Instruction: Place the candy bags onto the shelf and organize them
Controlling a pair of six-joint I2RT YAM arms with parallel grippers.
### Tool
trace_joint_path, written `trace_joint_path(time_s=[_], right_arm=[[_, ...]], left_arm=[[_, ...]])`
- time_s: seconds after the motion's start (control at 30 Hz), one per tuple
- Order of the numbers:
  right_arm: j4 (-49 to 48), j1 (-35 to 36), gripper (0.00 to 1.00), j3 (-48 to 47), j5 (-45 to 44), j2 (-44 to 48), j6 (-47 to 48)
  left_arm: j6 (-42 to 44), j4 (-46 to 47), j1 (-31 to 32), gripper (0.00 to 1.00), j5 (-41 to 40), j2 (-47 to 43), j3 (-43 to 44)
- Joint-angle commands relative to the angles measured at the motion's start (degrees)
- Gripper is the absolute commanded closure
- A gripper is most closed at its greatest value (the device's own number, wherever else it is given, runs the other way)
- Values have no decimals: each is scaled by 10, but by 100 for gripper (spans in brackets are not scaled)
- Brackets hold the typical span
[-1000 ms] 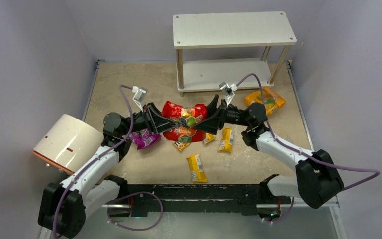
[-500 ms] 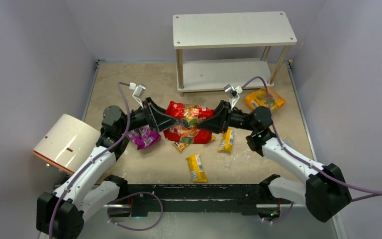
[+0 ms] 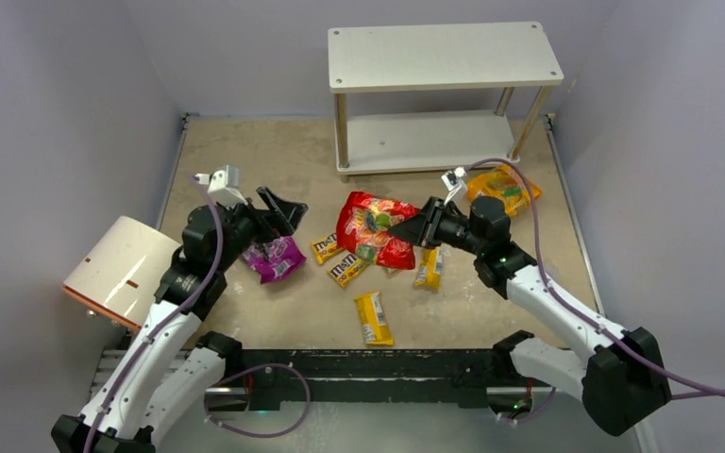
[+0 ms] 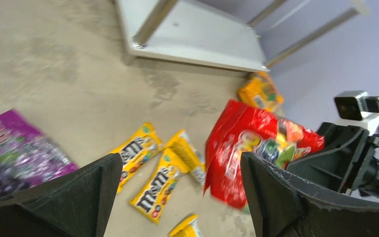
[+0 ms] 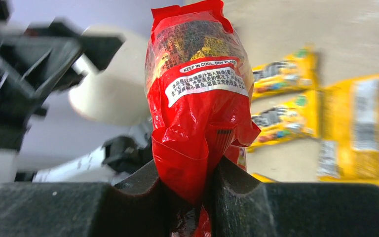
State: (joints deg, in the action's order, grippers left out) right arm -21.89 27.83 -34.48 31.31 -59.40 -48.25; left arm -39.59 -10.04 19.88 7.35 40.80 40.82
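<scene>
My right gripper (image 3: 408, 229) (image 5: 190, 183) is shut on the right edge of the red candy bag (image 3: 371, 225) (image 5: 197, 84) and holds it off the floor, right of centre. My left gripper (image 3: 279, 209) (image 4: 177, 197) is open and empty, apart from the red bag (image 4: 244, 148), above the purple bag (image 3: 277, 258) (image 4: 10, 158). Several yellow M&M's packets (image 3: 347, 269) (image 4: 157, 190) lie on the floor between the arms. The orange bag (image 3: 502, 189) (image 4: 260, 91) lies by the shelf's right leg. Both tiers of the white shelf (image 3: 444, 57) (image 4: 197, 34) are bare.
A white cylinder with an orange rim (image 3: 123, 269) (image 5: 109, 94) lies on its side at the left, beside my left arm. Grey walls close in the floor on three sides. One yellow packet (image 3: 372, 317) lies near the front rail.
My left gripper has let go of the red bag, opened wide and pulled back to the left. My right gripper closed on the bag and now holds it alone, shifted right.
</scene>
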Motion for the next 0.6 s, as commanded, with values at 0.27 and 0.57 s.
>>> trace_joint_path(time_s=[0.27, 0.57], right_arm=[[-36, -67, 100, -107, -322, -106, -84], [-227, -68, 100, -182, -412, -267, -169]], left_arm=[[0, -75, -3, 5, -106, 29, -10], [-16, -79, -3, 5, -120, 21, -35]])
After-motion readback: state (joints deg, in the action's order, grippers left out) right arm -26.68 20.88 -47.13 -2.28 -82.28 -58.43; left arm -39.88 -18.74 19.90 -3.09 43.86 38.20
